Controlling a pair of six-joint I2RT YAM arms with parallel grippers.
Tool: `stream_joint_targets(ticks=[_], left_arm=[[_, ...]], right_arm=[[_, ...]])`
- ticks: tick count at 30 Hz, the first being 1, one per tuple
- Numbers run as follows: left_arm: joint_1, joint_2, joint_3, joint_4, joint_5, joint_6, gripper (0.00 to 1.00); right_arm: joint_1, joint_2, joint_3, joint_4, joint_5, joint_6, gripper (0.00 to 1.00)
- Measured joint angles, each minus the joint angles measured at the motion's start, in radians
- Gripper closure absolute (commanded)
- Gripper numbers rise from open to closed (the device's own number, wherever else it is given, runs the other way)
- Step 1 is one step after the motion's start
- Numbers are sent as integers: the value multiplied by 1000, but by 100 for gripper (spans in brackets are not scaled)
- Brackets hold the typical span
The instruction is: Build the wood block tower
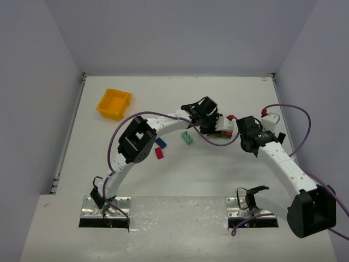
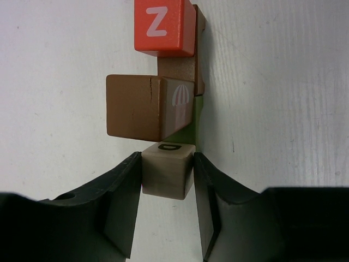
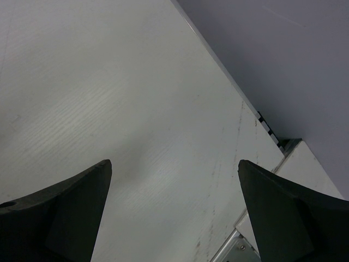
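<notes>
The left end effector (image 2: 167,158) is closed on the tan block (image 2: 166,177), a finger against each side. The block touches the near end of the wood block tower (image 2: 163,87), against its brown umbrella block (image 2: 175,106) and olive block (image 2: 197,123), with the red Z block (image 2: 163,27) beyond. The right end effector (image 3: 174,164) hangs wide open over bare worktop (image 1: 218,174) just right of the tower, while a teal block (image 1: 187,137), blue block (image 1: 161,142) and red block (image 1: 159,153) lie apart to the left, well short of the yellow-orange tray (image 1: 113,103).

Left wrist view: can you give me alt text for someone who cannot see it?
Two black fingers flank a tan block, at or very near its sides; contact cannot be confirmed. Beyond it sit brown blocks and an orange-red block marked Z, with the white table behind.
</notes>
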Motion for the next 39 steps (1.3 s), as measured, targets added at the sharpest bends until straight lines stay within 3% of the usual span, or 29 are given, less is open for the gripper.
stream_joint_targets(ticks=[28, 39], left_arm=[[-1, 0, -3, 20, -2, -5, 62], [-5, 0, -5, 24, -5, -4, 55]], right_arm=[[0, 0, 0, 0, -1, -7, 1], [0, 0, 3, 0, -2, -7, 1]])
